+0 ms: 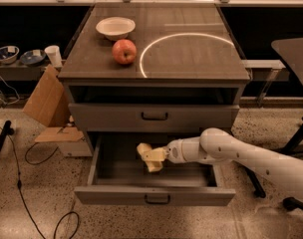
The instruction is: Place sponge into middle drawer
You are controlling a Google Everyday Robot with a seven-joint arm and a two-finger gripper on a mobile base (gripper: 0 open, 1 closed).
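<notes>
Grey middle drawer (116,195) open, tool (148,158) inside it

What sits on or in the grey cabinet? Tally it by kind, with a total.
White ceramic bowl: 1
Round red apple: 1
Pale yellow sponge block, held by the gripper over the open grey middle drawer: 1
Total: 3
</notes>
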